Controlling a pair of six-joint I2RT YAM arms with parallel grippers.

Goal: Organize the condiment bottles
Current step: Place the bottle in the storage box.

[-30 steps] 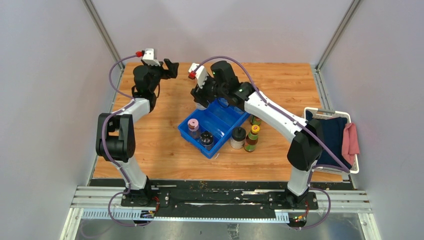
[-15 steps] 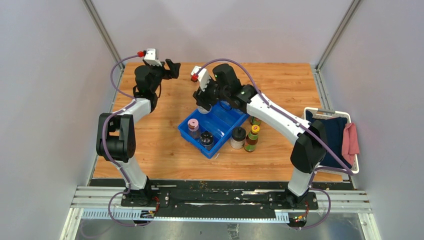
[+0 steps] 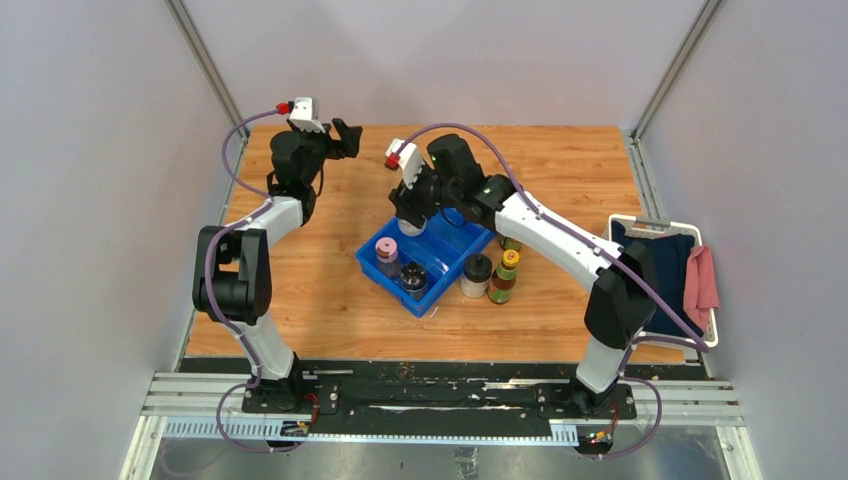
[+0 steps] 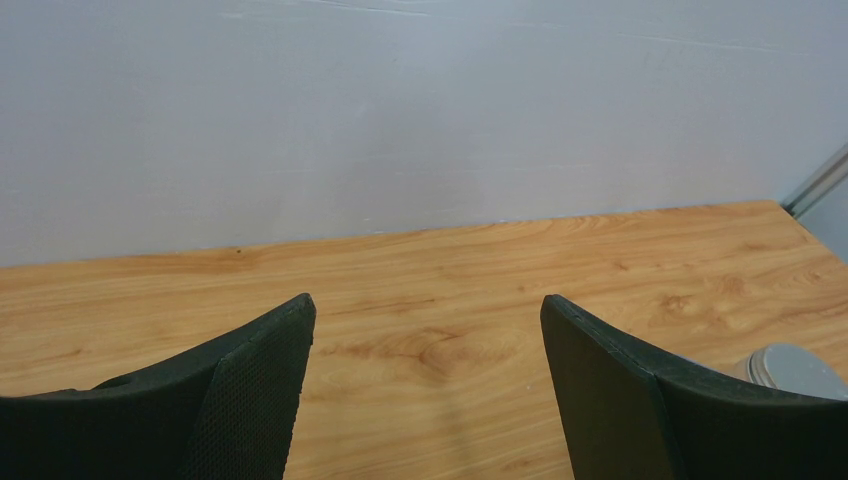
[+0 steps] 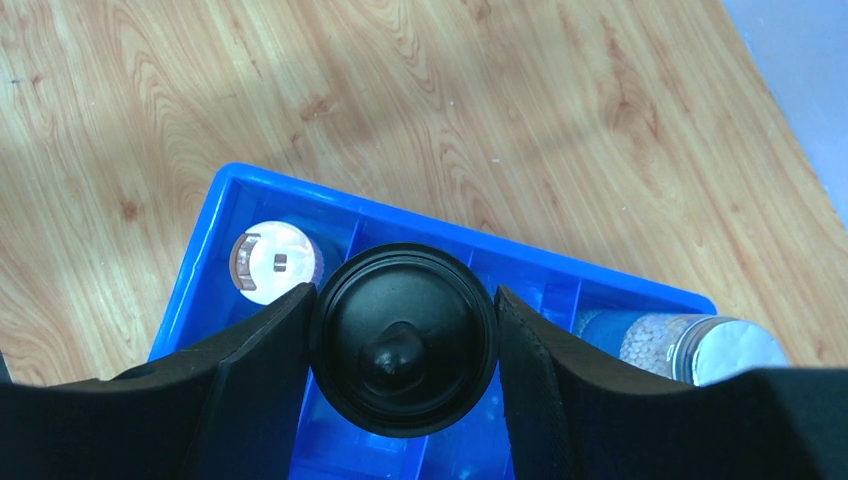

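My right gripper (image 3: 410, 205) is shut on a black-lidded jar (image 5: 403, 340) and holds it over the far part of the blue divided tray (image 3: 447, 228). In the tray stand a pink-lidded jar (image 3: 386, 250) and a black-lidded jar (image 3: 413, 278). In the right wrist view (image 5: 402, 293) a pale-topped jar (image 5: 273, 263) and a grey-lidded jar of white grains (image 5: 690, 345) also sit in the tray (image 5: 215, 250). Right of the tray stand a black-lidded jar (image 3: 477, 270) and two dark bottles with yellow-red caps (image 3: 505, 278). My left gripper (image 3: 345, 138) is open and empty at the far left (image 4: 427, 305).
A white basket (image 3: 712, 330) holding dark blue and pink cloths sits at the table's right edge. Grey walls close in the back and both sides. A grey round lid (image 4: 795, 365) shows at the left wrist view's lower right.
My right gripper has moved toward the near side with the black-lidded jar, now over the tray's far compartments. The left arm has barely moved.
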